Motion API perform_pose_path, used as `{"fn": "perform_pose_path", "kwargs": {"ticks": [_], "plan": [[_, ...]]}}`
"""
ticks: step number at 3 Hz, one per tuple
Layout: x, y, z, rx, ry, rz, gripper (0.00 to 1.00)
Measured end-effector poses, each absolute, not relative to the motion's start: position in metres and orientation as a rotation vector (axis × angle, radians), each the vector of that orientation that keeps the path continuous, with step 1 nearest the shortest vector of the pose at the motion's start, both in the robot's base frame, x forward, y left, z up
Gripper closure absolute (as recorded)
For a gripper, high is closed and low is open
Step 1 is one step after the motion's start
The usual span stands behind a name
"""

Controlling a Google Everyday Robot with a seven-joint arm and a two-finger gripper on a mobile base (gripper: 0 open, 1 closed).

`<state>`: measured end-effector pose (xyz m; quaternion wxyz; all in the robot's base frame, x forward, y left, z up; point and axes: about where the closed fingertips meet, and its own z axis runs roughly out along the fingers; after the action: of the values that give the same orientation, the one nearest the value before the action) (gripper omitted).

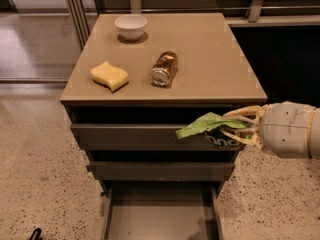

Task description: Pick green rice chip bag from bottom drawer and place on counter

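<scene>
Gripper [238, 126] at right, in front of the cabinet at top-drawer height; pale ribbed fingers [243, 113] clamped on the green bag [202, 125]. The bag is crumpled foil, held in the air, its flat green end sticking left. It has a dark panel underneath with white rounded letters, only part showing, not readable. Bottom drawer [160, 219] is pulled out, a shallow grey tray with a flat floor. Counter [210, 59] is a matte tan square top. On it: yellow wavy-edged sponge [109, 75], shiny brown can [165, 69] lying on its side with the silver end facing the camera, and white round bowl [131, 26] at the back. The floor [40, 159] is speckled.
</scene>
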<state>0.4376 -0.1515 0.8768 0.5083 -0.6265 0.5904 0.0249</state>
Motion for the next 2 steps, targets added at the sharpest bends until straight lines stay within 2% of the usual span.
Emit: {"fn": "perform_pose_path", "kwargs": {"ticks": [2], "plan": [[0.462, -0.160, 0.961, -1.519, 1.294, -0.080, 1.00]]}}
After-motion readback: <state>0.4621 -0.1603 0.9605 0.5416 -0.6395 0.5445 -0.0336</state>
